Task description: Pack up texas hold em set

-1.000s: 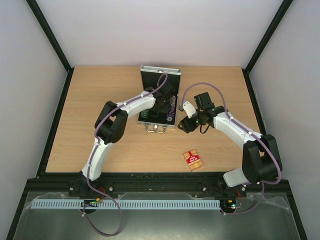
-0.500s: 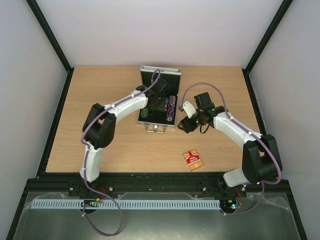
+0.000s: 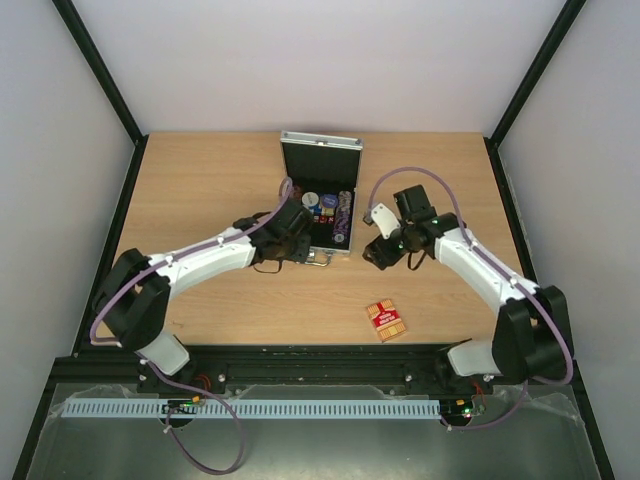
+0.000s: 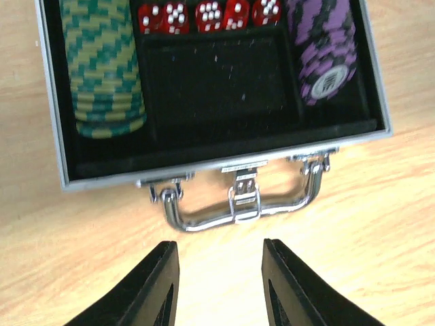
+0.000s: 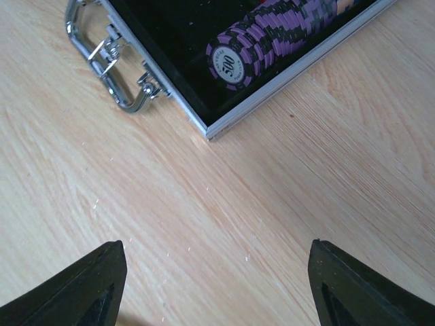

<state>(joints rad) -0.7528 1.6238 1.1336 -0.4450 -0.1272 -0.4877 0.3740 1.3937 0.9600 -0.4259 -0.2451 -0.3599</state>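
in the middle of the table [image 3: 200, 190], toward its far edge, the silver case [image 3: 320, 160] lies open with its lid standing upright. only the top view takes in the red card deck [image 3: 386, 320], which lies on the wood well apart from the case, nearer the right arm's base. that view also shows small round discs [image 3: 311, 200] inside the case.

the left wrist view gives the interior close up: a row of green chips [image 4: 102, 68] on one side, a row of purple chips [image 4: 323, 47] on the other, red dice [image 4: 211, 13] at the back and a bare black compartment between. the left gripper [image 4: 219, 246] hovers just before the chrome handle [image 4: 238, 204], fingers narrowly apart with nothing between them.

the right wrist view alone shows "500" on the end purple chip. the right gripper [image 5: 216, 248] hangs over bare wood beside the case's front corner, fingers spread wide, holding nothing.
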